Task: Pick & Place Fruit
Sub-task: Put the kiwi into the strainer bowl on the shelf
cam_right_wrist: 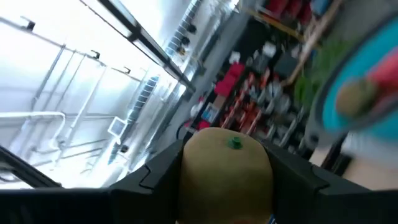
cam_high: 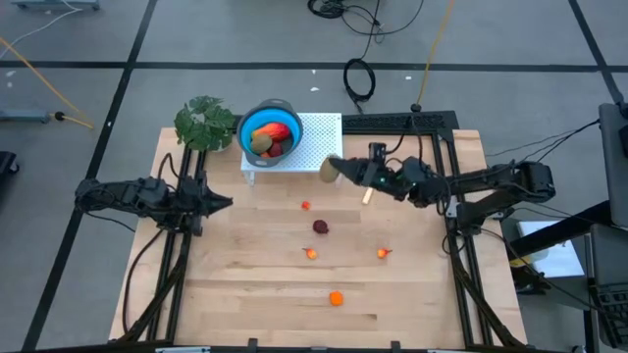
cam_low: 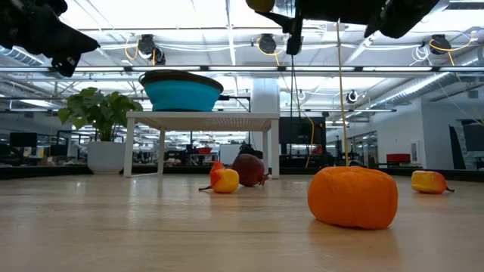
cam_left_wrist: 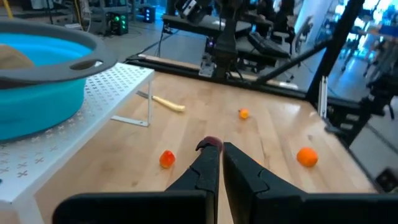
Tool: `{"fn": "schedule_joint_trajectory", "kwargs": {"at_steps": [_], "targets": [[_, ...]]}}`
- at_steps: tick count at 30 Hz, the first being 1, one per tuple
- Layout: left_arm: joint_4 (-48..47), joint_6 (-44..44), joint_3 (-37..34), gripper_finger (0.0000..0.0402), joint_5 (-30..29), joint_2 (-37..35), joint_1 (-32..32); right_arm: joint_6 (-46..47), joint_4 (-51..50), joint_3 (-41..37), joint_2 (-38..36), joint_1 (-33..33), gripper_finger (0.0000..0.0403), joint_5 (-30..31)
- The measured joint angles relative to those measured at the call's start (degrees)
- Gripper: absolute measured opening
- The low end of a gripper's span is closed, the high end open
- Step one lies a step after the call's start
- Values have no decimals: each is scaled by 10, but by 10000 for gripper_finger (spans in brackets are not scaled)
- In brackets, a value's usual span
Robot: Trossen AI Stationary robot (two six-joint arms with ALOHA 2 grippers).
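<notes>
Item: right gripper (cam_high: 336, 168), raised above the table near the corner of the white perforated stand (cam_high: 319, 137); clenched on an olive-brown oval fruit (cam_right_wrist: 227, 168), which fills the space between the fingers in the right wrist view, a small green stem mark on top.

Item: blue bowl (cam_high: 269, 128), on the stand; already holding red, orange and olive pieces.

Item: left gripper (cam_high: 222, 203), waiting at the left of the table; fingers pressed together, holding nothing.

Item: loose fruit on the table; dark red ball (cam_high: 321, 226) near the middle; small orange-red bits (cam_high: 306, 206), (cam_high: 311, 253) and (cam_high: 383, 253) around it; orange ball (cam_high: 337, 298) towards the front edge.

Step in hand, as judged: carrying the olive piece to the bowl. Done well, the piece should travel high enough to pass the bowl's grey rim, come to rest over the open part of the bowl, not over the heaped fruit, and be let go low, so that it neither bounces out nor knocks the bowl on its light stand.

Surface: pale wooden planks in a black frame; a pale-yellow stick-like piece (cam_high: 368, 195) lies just below the right gripper; a green leafy plant (cam_high: 206, 122) stands beside the bowl.

Room: grey floor with dark lines, cables and a yellow cord; in the low view a long hall with ceiling lamps and shelves behind.
</notes>
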Motion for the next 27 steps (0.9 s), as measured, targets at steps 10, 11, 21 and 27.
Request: {"fn": "schedule_joint_trajectory", "kwargs": {"at_steps": [10, 11, 21, 27], "targets": [[35, -66, 0, 19, -23, 0, 0, -331, 37, 0, 0, -18, 178, -18], [40, -73, 0, 19, -23, 1, 0, -376, 41, 0, 0, -18, 178, -19], [76, -176, 0, 19, -23, 1, 0, -742, 43, 0, 0, -18, 183, -47], [113, -212, 0, 19, -24, 1, 0, -896, 38, 0, 0, -18, 184, -47]]}}
